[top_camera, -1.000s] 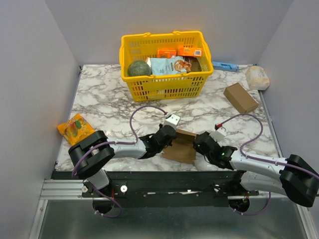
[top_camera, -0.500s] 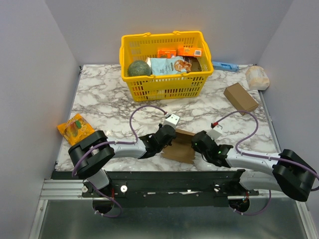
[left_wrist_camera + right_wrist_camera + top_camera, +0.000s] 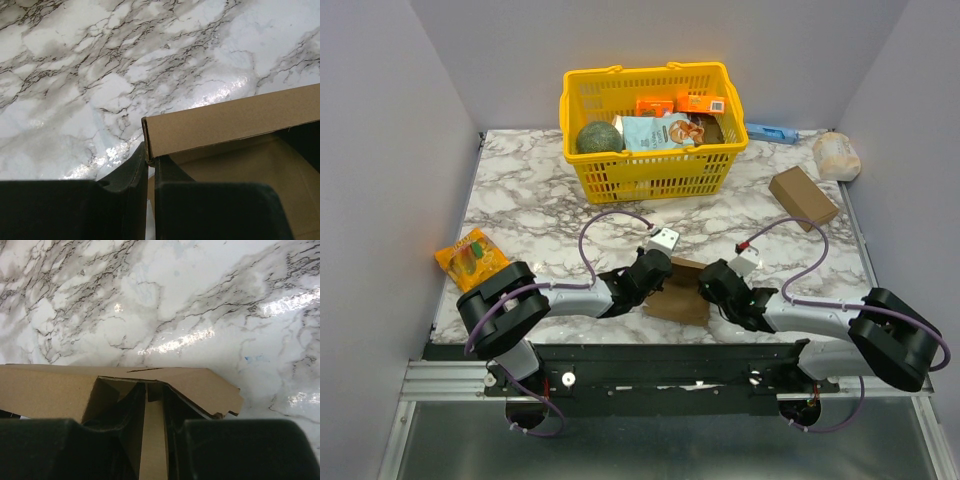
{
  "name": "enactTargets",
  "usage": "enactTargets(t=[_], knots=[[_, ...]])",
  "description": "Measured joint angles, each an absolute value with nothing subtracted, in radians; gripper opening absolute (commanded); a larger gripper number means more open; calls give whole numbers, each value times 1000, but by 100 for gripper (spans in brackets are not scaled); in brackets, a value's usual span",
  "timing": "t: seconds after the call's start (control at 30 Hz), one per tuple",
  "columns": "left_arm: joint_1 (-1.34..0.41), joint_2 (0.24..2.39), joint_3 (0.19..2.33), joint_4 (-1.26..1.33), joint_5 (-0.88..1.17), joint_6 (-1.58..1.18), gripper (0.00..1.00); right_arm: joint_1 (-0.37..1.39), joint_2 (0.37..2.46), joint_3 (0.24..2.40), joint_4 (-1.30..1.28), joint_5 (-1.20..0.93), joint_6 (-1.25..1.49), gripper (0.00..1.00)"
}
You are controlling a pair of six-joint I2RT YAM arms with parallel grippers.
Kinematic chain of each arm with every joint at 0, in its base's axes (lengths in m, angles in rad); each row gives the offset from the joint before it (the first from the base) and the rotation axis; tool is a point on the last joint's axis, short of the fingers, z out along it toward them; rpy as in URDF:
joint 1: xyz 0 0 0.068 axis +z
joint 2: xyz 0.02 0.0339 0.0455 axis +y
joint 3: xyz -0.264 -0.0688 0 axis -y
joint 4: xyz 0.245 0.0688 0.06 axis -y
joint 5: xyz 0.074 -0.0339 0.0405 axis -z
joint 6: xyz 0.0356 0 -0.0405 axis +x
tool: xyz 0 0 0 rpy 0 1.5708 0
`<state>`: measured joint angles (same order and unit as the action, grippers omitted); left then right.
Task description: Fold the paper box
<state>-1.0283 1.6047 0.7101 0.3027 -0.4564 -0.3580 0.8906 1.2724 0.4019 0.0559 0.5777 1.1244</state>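
Position: standing at the near edge of the white-and-grey marbled table [image 3: 540, 215].

Item 1, task piece. The paper box [image 3: 680, 300], a thin, plain brown, unprinted cardboard piece with creases and flaps, lies close to the near table edge. It is directly between the two end effectors, which face each other low over the surface.

Item 2, left gripper [image 3: 657, 276]. The jaws are narrow and pinched on the upright end of one box wall. The black fingers [image 3: 127, 172] touch the card on both sides. From the fingertips the wall runs off to that gripper's right, and the box interior shows on its near side.

Item 3, right gripper [image 3: 713, 284]. The jaws are narrow and part open, with the box's cardboard showing in the gap between the black fingers [image 3: 131, 412]. Just beyond the fingertips a folded flap with an angled corner spreads to either side, and bare marble lies past it.

Item 4, surroundings.
- A yellow plastic lattice basket [image 3: 650, 180] holding packets and a round green object stands well ahead of both grippers.
- An orange snack packet [image 3: 470, 257] lies well apart on the left gripper's outer side.
- A thicker blocky brown carton [image 3: 803, 196] lies well apart, ahead of and outward from the right gripper.
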Motion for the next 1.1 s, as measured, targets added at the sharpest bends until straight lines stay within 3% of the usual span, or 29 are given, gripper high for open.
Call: enactTargets(t=[0.33, 0.7, 0.97, 1.1], knots=[[-1021, 1605, 710, 298, -476, -355, 9, 890, 1341, 410, 139, 576, 1124, 27], [-1013, 1605, 710, 282, -514, -350, 9, 887, 1425, 516, 41, 578, 1192, 28], [-979, 1608, 745, 234, -463, -339, 9, 907, 1342, 516, -41, 500, 1176, 53], [-933, 1611, 758, 229, -398, -331, 9, 945, 1254, 515, -79, 433, 1122, 59]])
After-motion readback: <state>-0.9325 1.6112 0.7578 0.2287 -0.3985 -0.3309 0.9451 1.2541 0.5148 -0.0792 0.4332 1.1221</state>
